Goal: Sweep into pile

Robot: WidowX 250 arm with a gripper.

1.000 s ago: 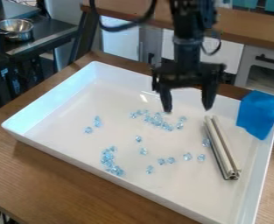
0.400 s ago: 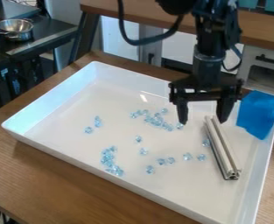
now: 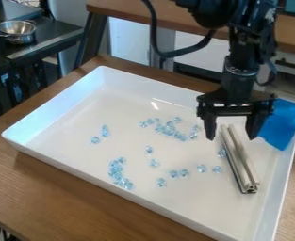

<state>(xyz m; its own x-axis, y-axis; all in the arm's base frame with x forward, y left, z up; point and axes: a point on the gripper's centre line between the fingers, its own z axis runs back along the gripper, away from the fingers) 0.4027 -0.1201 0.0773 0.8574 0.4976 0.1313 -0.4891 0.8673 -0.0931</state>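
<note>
White tray (image 3: 127,103) tops wooden table (image 3: 55,188) near dark counter (image 3: 52,35).

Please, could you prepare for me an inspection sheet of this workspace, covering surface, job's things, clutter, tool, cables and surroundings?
Surface: white tray with raised walls, on a wooden table.
Pieces: light blue pieces, not in one pile; one group towards the far side, one towards the near side, others scattered.
Bar: grooved metal bar lying in the tray's right part.
Clutter: blue sheet hanging over the tray's right rim.
Tool: open, above the bar's far end, pointing down.
Cables: black cable looping beside the arm; contact with the tray, nothing seen.
Surroundings: metal pot on a dark counter at upper left.
</note>
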